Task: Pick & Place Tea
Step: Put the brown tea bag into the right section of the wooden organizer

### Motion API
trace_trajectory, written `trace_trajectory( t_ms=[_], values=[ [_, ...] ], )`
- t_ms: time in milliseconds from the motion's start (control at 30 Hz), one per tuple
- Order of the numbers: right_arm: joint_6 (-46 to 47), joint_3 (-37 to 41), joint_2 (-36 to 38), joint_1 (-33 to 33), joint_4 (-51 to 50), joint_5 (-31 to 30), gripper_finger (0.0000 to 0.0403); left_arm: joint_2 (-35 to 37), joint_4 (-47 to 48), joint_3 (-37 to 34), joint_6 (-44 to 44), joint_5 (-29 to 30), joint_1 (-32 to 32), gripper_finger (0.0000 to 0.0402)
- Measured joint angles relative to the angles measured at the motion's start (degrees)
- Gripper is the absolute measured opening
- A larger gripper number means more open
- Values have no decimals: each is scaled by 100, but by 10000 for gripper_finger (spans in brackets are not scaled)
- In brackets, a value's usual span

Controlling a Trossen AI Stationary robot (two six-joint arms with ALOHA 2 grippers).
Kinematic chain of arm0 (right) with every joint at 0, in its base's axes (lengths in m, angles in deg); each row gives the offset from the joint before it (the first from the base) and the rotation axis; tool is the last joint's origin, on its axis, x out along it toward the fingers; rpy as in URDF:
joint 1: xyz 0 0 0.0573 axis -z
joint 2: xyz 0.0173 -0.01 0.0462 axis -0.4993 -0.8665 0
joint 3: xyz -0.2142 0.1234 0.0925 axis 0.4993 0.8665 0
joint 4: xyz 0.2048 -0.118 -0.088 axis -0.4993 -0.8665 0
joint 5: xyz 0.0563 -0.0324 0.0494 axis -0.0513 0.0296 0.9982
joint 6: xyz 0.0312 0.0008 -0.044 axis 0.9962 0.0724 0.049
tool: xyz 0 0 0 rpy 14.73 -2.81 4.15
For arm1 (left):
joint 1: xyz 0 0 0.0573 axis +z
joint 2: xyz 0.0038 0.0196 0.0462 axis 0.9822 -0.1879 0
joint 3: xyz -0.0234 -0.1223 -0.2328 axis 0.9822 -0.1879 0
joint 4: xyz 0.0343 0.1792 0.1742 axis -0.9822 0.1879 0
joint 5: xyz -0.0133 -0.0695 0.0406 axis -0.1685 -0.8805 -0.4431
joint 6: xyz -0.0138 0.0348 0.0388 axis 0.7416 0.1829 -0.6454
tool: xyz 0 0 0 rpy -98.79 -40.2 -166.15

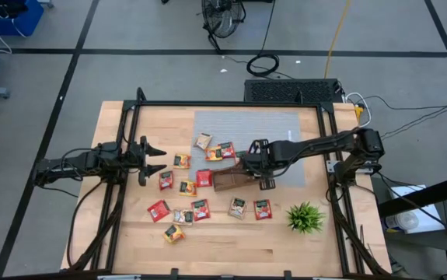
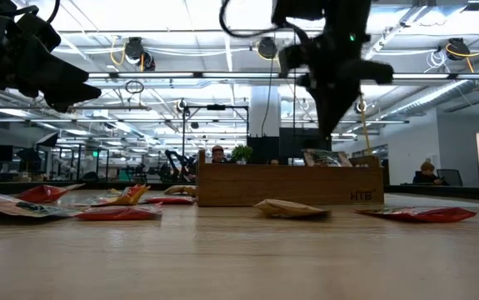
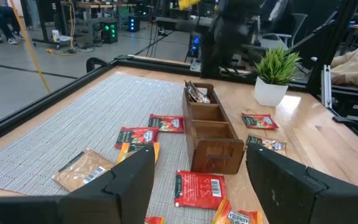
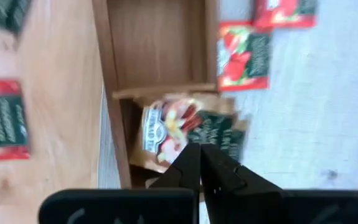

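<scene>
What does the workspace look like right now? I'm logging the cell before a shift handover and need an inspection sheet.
Surface: wooden table with a grey mat.
Job's things: tea sachets scattered loose; sachets already in the end compartment of the wooden tray.
Clutter: green plant near the right arm's side.
End effectors: left end effector open, hanging above the sachets; right end effector shut, above the tray.
Cables: cables on the floor beyond the table.
Surroundings: open workshop; a person seated in the background.
</scene>
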Motion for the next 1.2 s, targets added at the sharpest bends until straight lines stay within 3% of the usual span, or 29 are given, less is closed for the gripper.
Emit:
trace_trajectory(
  t_ms=[400,867,1033,1200],
  values=[
    [1868,-1360,-7,-177,-1027,3,1,-2,0,0,1,0,-2,253],
    [4785,-2158,-7,-188,-3265,172,4,-2,0,-1,0,2,-2,253],
    [4708,-2158,-55,-428,-3028,187,13,-2,0,0,2,0,0,253],
    [4580,-2158,-223,-784,-2763,344,64,-2,-1,-1,0,0,-1,253]
  ],
)
